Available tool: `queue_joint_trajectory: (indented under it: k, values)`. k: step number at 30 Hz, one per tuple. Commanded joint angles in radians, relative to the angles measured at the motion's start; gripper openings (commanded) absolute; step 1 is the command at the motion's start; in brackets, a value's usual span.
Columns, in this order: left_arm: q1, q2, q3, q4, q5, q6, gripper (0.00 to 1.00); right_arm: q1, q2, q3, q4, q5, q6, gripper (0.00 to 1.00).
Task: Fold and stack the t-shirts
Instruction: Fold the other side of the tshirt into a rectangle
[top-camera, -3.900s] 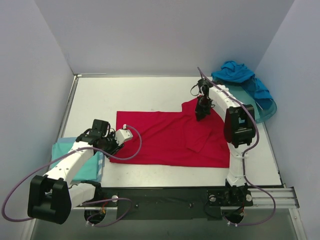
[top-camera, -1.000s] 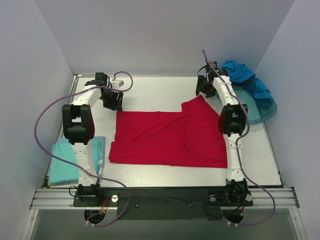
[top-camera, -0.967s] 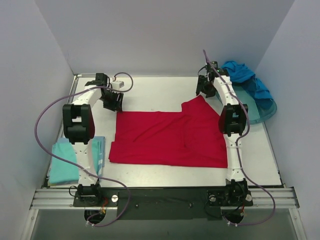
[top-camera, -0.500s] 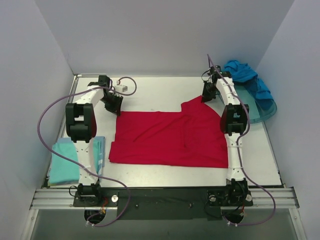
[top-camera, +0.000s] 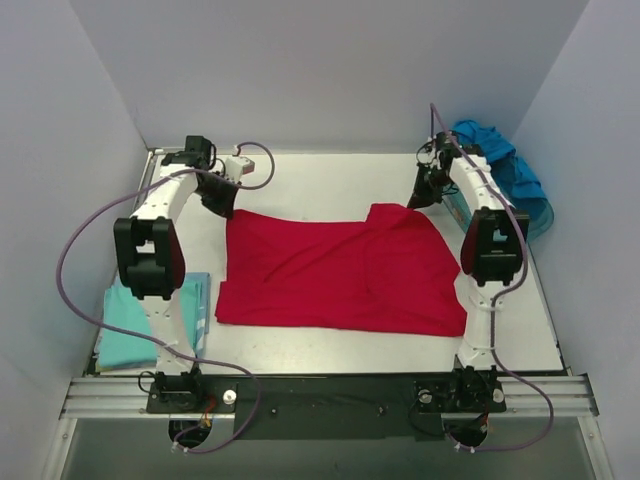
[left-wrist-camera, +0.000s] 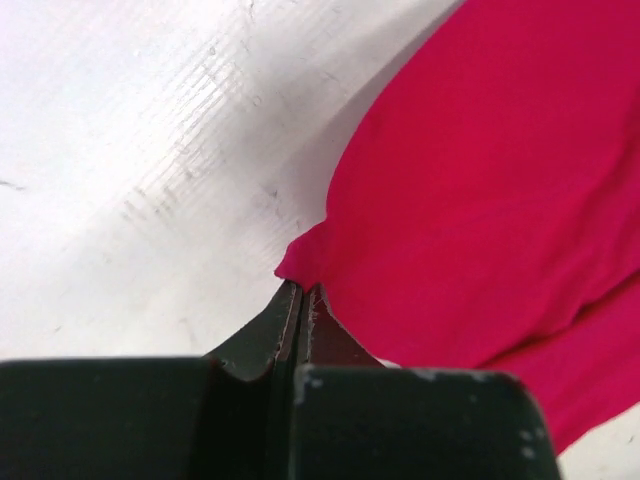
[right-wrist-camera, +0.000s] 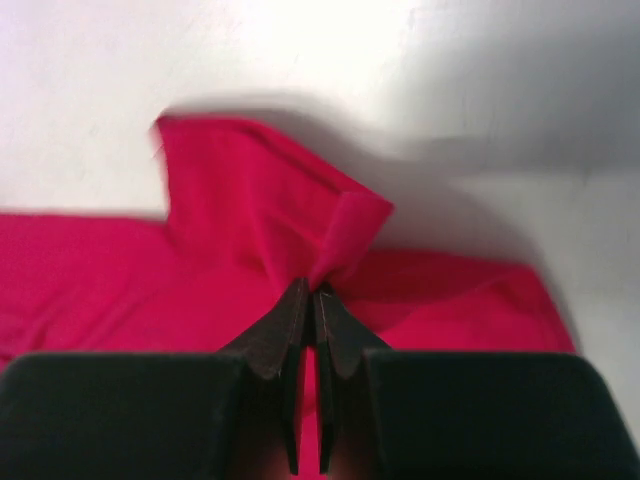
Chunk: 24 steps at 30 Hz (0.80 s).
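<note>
The red t-shirt lies spread flat across the middle of the table. My left gripper is at its far left corner and is shut on that corner of red cloth, with the fingertips pinching the very tip. My right gripper is at the far right corner, shut on a raised fold of the red t-shirt. A folded pale aqua t-shirt rests at the near left. The blue t-shirt lies crumpled at the far right.
A translucent teal tray holds the blue shirt against the right wall. White walls close in the table on the left, back and right. Bare white tabletop shows beyond the red shirt. Purple cables loop off both arms.
Both grippers have gone from open to shut on the red shirt's far corners. The far right flap has been drawn in and bunched, and the far edge has shifted a little.
</note>
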Motion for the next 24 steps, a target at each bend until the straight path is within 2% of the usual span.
queue_joint_trajectory:
  k: [1,8,13,18,21,22,23,24]
  values:
    - [0.001,-0.172,-0.044,-0.062,0.01,0.173,0.0,-0.003,-0.299,-0.211,-0.003,-0.045,-0.011,0.0]
    - [0.006,-0.266,-0.078,-0.157,0.015,0.28,0.0,-0.023,-0.601,-0.509,-0.097,-0.01,-0.007,0.0]
    - [0.006,-0.318,-0.254,-0.172,0.0,0.323,0.0,-0.023,-0.742,-0.768,-0.149,-0.013,0.019,0.0]
    - [0.003,-0.343,-0.371,-0.145,-0.005,0.369,0.0,-0.023,-0.766,-0.979,-0.128,-0.013,0.05,0.0]
    - [-0.007,-0.337,-0.429,-0.151,-0.034,0.426,0.0,-0.023,-0.727,-1.005,-0.106,0.0,0.059,0.0]
    - [-0.007,-0.334,-0.434,-0.164,-0.032,0.462,0.04,-0.02,-0.721,-1.005,-0.092,-0.016,0.061,0.0]
    - [-0.007,-0.328,-0.431,-0.203,-0.022,0.483,0.24,-0.018,-0.71,-1.001,-0.085,-0.019,0.062,0.0]
    - [-0.007,-0.328,-0.42,-0.224,-0.013,0.536,0.33,-0.015,-0.707,-0.99,-0.081,-0.02,0.062,0.0]
